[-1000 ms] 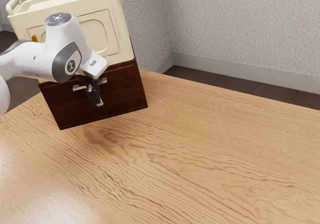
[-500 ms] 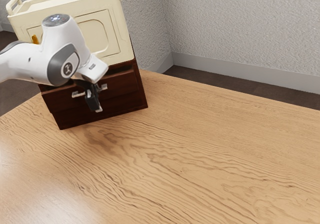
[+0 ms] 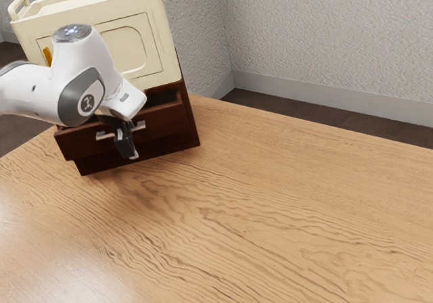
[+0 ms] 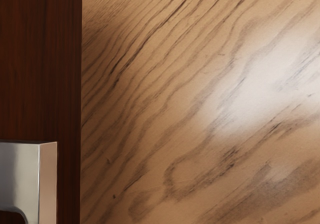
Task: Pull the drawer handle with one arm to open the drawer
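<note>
Farther out of the dark wooden cabinet (image 3: 192, 135) than before, the drawer (image 3: 164, 128) stands partly open. Its silver handle (image 3: 105, 135) is at my gripper (image 3: 128, 150); whether my fingers are spread or pinching, I can't tell.

The dark reddish-brown wooden cabinet (image 3: 184, 139) stands at the far corner of the pale, wavy-grained wooden table (image 3: 270, 208), hiding that corner. Its drawer (image 3: 162, 128) is partly open, the front jutting toward the table's middle with a shadowed gap behind its top edge. My black two-finger gripper (image 3: 127, 149) is at the middle of the silver metal bar handle (image 3: 141, 125). My white arm (image 3: 30, 90) comes in from the exterior view's left, partly covering the cream plastic box (image 3: 154, 42) atop the cabinet. Beyond the table's far edge are dark floor (image 3: 270, 102) and a rough grey wall (image 3: 325, 32).
</note>
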